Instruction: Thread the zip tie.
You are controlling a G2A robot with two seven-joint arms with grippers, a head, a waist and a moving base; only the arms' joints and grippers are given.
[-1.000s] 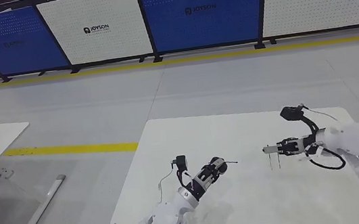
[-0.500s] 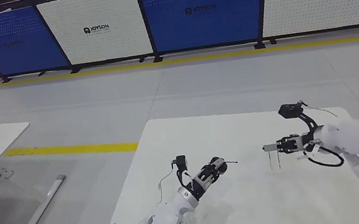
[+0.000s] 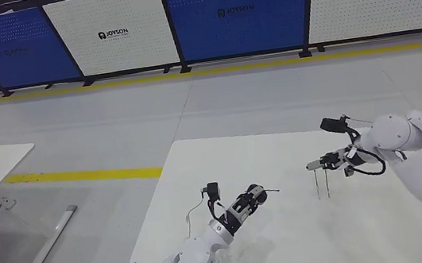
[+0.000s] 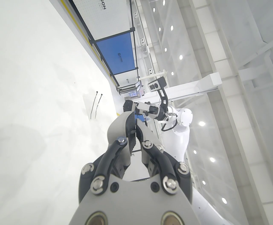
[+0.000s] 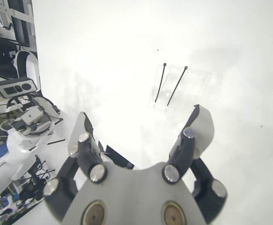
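From above, the white worktop [image 3: 223, 162] carries very little. The right tool [image 3: 312, 166] hangs over it with its fingertips pointing across towards the other arm. Just beside those fingertips, on the robot's side of them, a loose zip tie [image 3: 318, 188] and a second loose zip tie [image 3: 328, 184] lie flat, side by side and nearly parallel, not touching. Further off from the right tool, the left tool [image 3: 256, 194] is pinched on a held zip tie [image 3: 271, 191], whose thin free end pokes out towards the right tool and stops well short of it.

Looking along the left arm, the left tool [image 4: 134, 125] has its ribbed pads pressed together. Past it the right tool [image 4: 128, 106] hangs in the air, with both loose ties on the worktop close by it.

Looking along the right arm, the right tool [image 5: 141, 118] stands wide open with nothing between its fingers. Both loose ties lie just ahead of its fingertips, on a clear sheet [image 5: 198, 85], heads at the far end and tails towards the tool. They are nearer one finger than the other. Off to the side, the held zip tie [image 5: 55, 142] juts from the other arm.
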